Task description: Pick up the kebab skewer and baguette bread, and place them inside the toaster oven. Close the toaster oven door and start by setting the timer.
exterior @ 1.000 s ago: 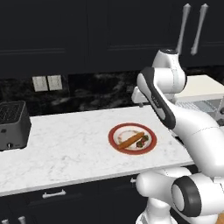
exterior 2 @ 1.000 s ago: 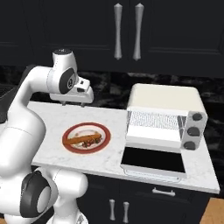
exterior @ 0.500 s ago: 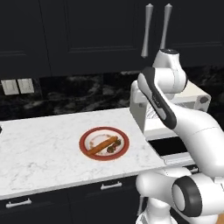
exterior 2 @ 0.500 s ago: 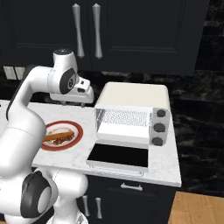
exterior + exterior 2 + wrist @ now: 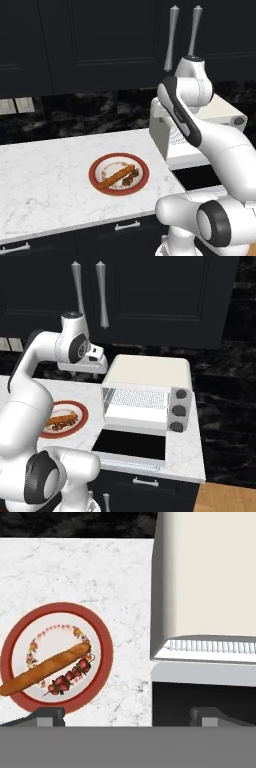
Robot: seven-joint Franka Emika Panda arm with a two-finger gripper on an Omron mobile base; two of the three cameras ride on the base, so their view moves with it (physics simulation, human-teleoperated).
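Note:
A red-rimmed plate (image 5: 98, 164) on the white marble counter holds the orange-brown baguette bread (image 5: 115, 176) and, beside it, the short kebab skewer (image 5: 131, 178) with dark red chunks. Right of the plate stands the cream toaster oven (image 5: 150, 372), and its dark glass door (image 5: 131, 445) lies folded down flat, showing the wire rack (image 5: 139, 398). My gripper (image 5: 129, 716) hangs open and empty high over the counter. Below it, the hand view looks down on the baguette bread (image 5: 47, 667), the kebab skewer (image 5: 70, 677) and the toaster oven (image 5: 210, 577).
Three grey knobs (image 5: 177, 410) run down the oven's right front. Dark cabinets with long pale handles (image 5: 102, 293) hang above. The counter ends just right of the oven (image 5: 200, 468), with wood floor beyond. Bare marble stretches left of the plate (image 5: 40, 180).
The base has driven to the right, so the whole scene has slid left. The small dark toaster has left the view and the oven now sits nearer the middle. The arm's pose is unchanged.

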